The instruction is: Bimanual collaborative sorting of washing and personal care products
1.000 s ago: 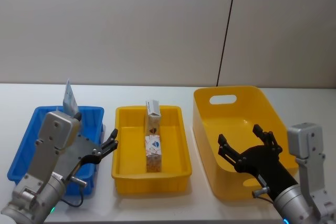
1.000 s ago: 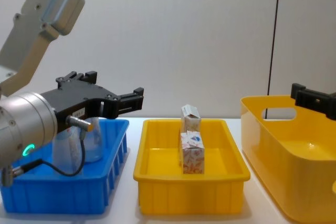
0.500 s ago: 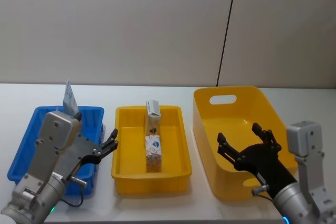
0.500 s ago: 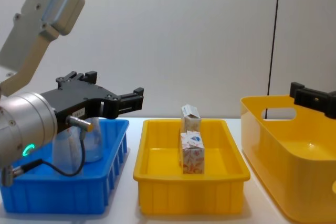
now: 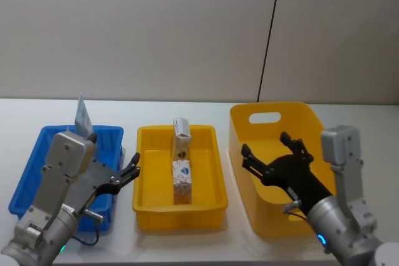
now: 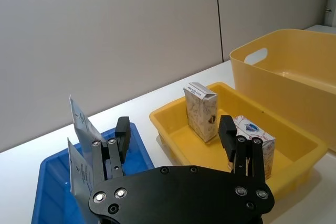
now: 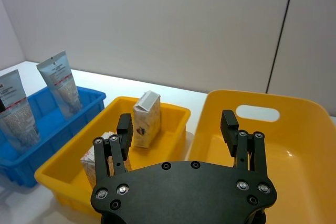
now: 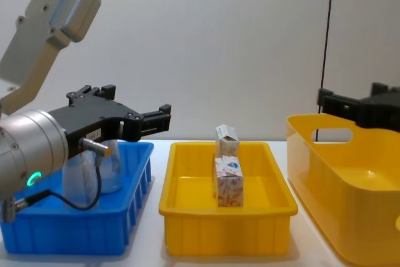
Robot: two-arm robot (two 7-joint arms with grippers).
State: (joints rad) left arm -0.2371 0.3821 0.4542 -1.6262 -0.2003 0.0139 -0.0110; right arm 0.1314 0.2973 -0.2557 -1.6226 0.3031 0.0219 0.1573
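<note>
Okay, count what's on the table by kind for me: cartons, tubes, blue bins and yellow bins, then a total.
Cartons: 2
Tubes: 2
Blue bin: 1
Yellow bins: 2
Total: 7

Cartons line the middle of the tray, open floor either side. The bin's tall wall rises below my right end effector.
</note>
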